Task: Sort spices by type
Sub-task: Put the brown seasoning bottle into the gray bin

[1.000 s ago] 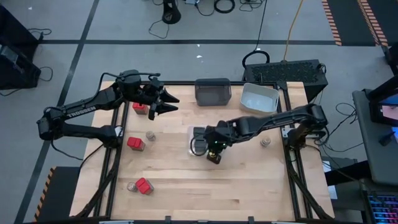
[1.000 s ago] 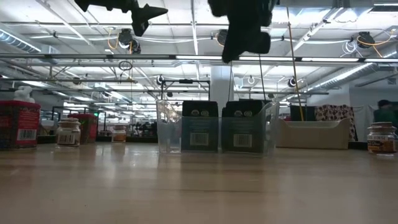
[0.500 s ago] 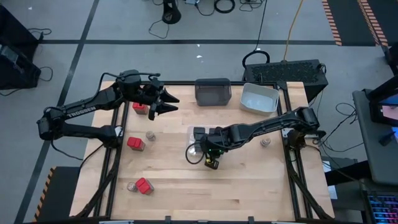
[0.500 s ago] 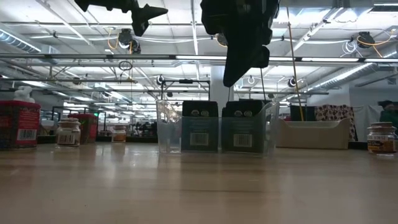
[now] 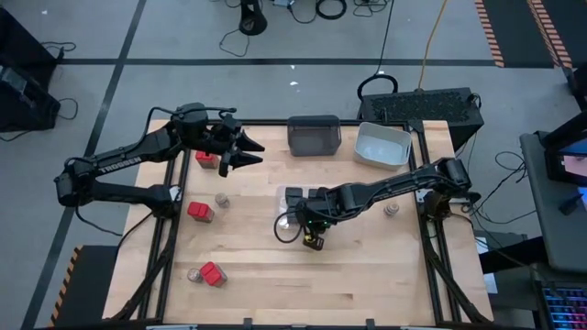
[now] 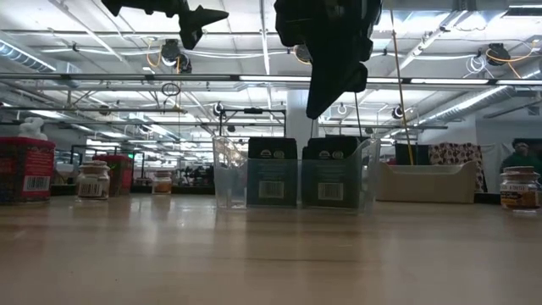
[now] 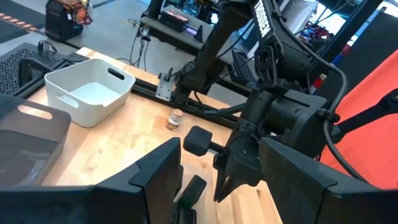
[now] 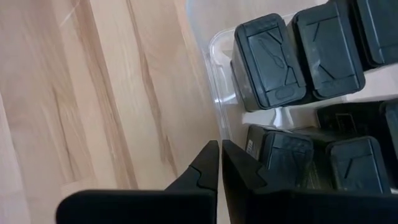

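Note:
My right gripper (image 5: 313, 240) (image 8: 220, 163) is shut and empty. It hangs above bare wood just off the near right corner of the clear bin (image 5: 286, 213) (image 8: 214, 87). Several black boxy spices (image 8: 267, 62) (image 6: 273, 172) stand in that bin. Red-topped boxes (image 5: 200, 212) (image 5: 213, 274) (image 5: 206, 158) and tan-lidded jars (image 5: 222, 199) (image 5: 194, 274) (image 5: 392, 211) stand on the table. My left gripper (image 5: 240, 154) (image 7: 221, 186) waits open, raised over the far left part of the table.
A dark grey bin (image 5: 314, 135) and a light grey bin (image 5: 382, 144) sit along the far edge. In the low view my right gripper (image 6: 334, 59) hangs well above the tabletop. Bare wood lies toward the near edge (image 5: 348, 284).
My right gripper has come down a little, most of it in the first half second. It has barely moved since. The spices and bins stand as before.

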